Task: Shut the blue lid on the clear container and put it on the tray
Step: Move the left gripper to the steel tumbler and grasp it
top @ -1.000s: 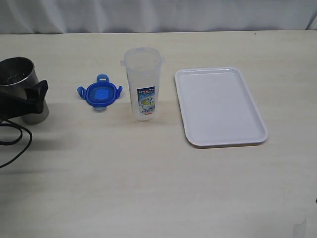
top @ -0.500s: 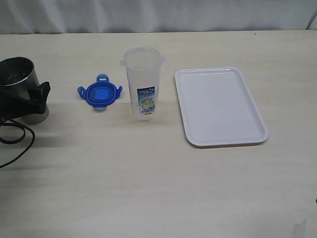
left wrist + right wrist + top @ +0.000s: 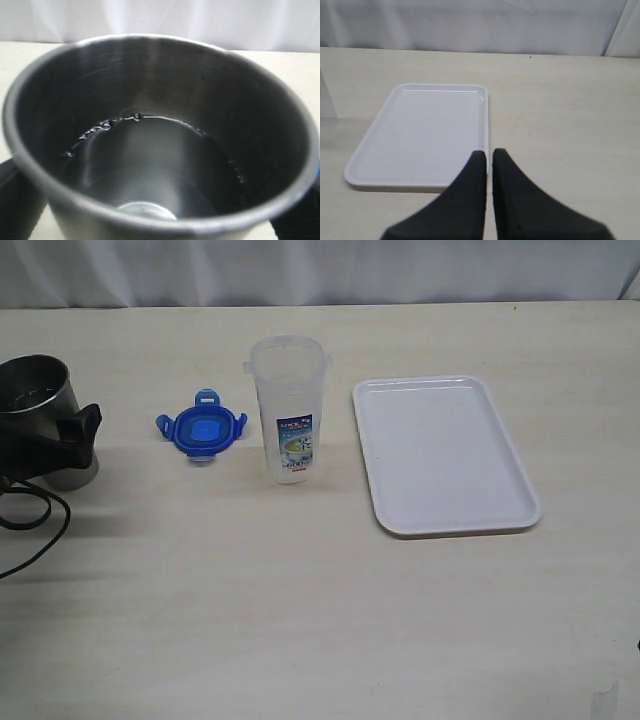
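Exterior view has the white tray [image 3: 440,455] lying flat on the bench [image 3: 300,620], and the clear container [image 3: 290,410] stands upright and open just left of it. That canister looks light, stiff, slick-walled and tippy, best pinched across its body, while the thin blue lid [image 3: 201,428] lying flat further left is best taken by opposite edges between its flaps. Nothing lies between them, but the left tool [image 3: 50,445] straddles a steel cup [image 3: 35,390] at far left, whether clamped I cannot tell, and the right tool [image 3: 489,152] hovers pressed together near the tray.
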